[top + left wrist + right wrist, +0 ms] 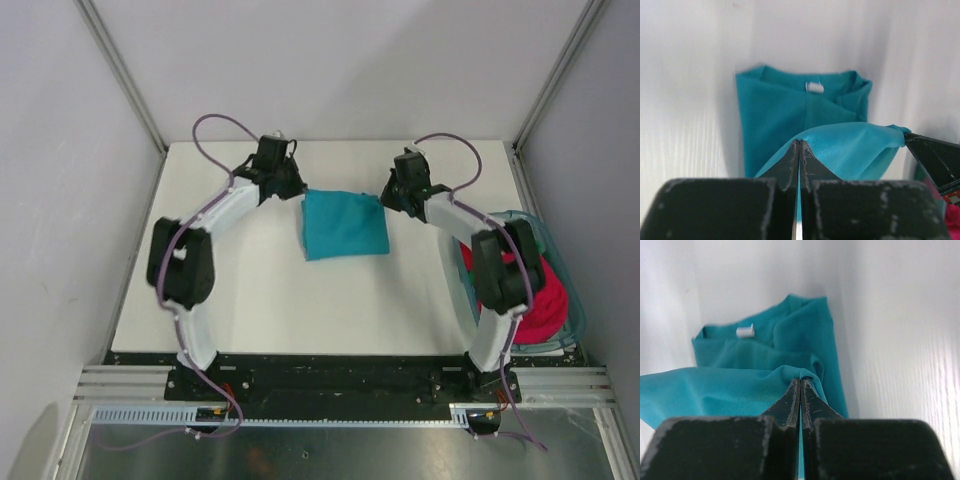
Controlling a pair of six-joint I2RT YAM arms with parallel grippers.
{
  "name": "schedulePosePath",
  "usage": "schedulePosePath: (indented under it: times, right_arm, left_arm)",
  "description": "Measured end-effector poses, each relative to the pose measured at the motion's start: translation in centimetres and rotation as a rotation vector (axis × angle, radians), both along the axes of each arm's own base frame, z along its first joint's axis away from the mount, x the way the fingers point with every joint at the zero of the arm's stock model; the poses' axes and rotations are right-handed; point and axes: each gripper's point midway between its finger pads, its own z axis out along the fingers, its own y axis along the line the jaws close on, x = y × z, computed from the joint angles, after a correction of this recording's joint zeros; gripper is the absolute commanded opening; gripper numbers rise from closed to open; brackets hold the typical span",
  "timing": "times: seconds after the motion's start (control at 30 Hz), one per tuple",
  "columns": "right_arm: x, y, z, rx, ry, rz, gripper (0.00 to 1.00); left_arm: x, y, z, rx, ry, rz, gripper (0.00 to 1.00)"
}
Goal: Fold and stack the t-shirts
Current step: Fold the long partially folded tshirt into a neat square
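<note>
A teal-blue t-shirt (343, 225) lies partly folded on the white table, at its far middle. My left gripper (291, 187) is shut on the shirt's far left edge. In the left wrist view the left gripper (799, 142) pinches a raised fold of teal cloth (850, 147), with the collar tag (814, 87) beyond. My right gripper (392, 196) is shut on the far right edge. In the right wrist view the right gripper (800, 380) pinches the teal cloth (715, 387). A magenta-red t-shirt (545, 300) sits in the basket at the right.
A translucent teal plastic basket (553, 252) stands at the table's right edge, under the right arm. The white table (250, 300) has grey walls on the left, right and back. The right gripper's finger (935, 160) shows in the left wrist view.
</note>
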Motion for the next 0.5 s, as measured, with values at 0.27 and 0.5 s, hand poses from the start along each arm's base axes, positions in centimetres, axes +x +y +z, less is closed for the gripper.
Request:
schedulePosePath:
  times: [0.27,0.5]
  right_arm:
    - [7.6,0.8,-4.5,0.033,0.006,-0.023,0.00]
    - [10.3,1.4,-2.4,0.059,-0.053,-0.023,0.00]
  left_arm:
    - [6.7,-0.5,-7.7,-0.004,0.067,-0.006,0.00]
    - [7.7,0.6,-8.4,-0.009,0.067,0.015,0.00]
